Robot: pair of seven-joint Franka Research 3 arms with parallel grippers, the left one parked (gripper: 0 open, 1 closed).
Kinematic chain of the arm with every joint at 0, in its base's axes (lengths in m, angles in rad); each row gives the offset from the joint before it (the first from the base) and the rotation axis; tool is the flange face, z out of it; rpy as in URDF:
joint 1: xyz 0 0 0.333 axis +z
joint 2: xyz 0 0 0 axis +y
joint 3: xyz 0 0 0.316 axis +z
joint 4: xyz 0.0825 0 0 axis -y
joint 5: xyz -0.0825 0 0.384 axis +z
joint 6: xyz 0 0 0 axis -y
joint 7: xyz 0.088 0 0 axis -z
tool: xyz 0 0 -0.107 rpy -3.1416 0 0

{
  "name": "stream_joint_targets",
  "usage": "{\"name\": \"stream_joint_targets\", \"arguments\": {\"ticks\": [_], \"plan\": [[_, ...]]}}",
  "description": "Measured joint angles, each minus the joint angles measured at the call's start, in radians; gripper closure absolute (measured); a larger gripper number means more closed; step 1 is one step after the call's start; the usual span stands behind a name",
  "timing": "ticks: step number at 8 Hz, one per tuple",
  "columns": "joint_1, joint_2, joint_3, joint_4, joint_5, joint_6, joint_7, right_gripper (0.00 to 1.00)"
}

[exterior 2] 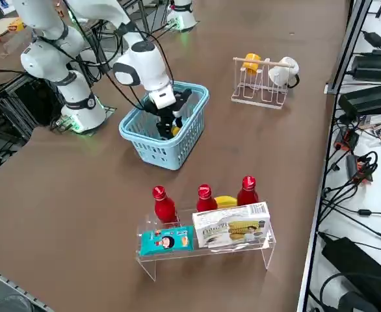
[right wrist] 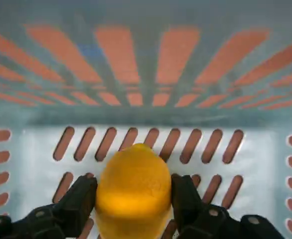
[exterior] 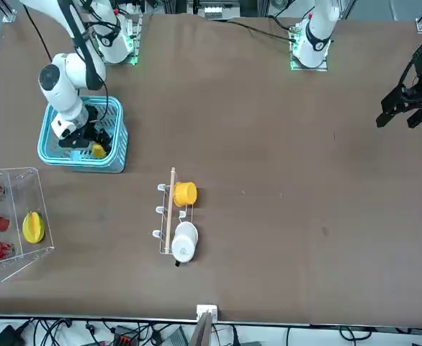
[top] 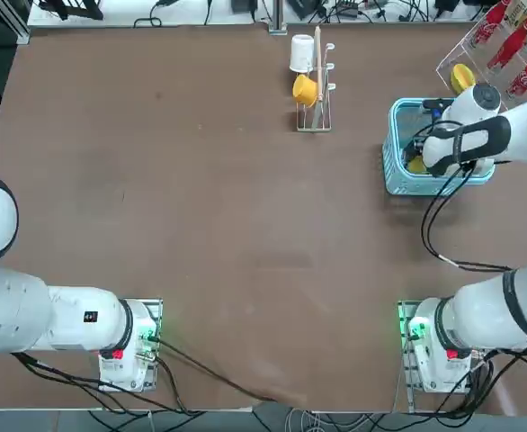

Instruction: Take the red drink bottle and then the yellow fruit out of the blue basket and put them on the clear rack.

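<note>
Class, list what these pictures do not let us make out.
- Underside of the yellow fruit: cut off by the wrist view's edge.
- Front of the white cup: too small in the top view for any marking.
- Much of the blue basket's floor: hidden by the right gripper in the front view.

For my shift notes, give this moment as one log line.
right gripper inside light blue slotted basket | fingers either side of orange-yellow round fruit | fruit not yet racked

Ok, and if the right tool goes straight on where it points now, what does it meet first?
Probably the slotted floor of the blue basket; the yellow fruit already sits between its fingers.
</note>
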Motion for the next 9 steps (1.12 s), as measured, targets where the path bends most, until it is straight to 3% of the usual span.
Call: {"name": "stream_joint_targets", "arguments": {"ticks": [2,4,6,9], "plan": [[0.0,-0.071,-0.002,0.06,0.0,-0.168,0.0,0.15],[0.0,-0.154,-0.004,0.157,0.0,-0.406,0.0,0.15],[-0.006,-0.197,-0.007,0.32,0.0,-0.697,0.0,0.15],[-0.051,-0.177,-0.01,0.66,-0.007,-1.063,-0.013,0.15]]}}
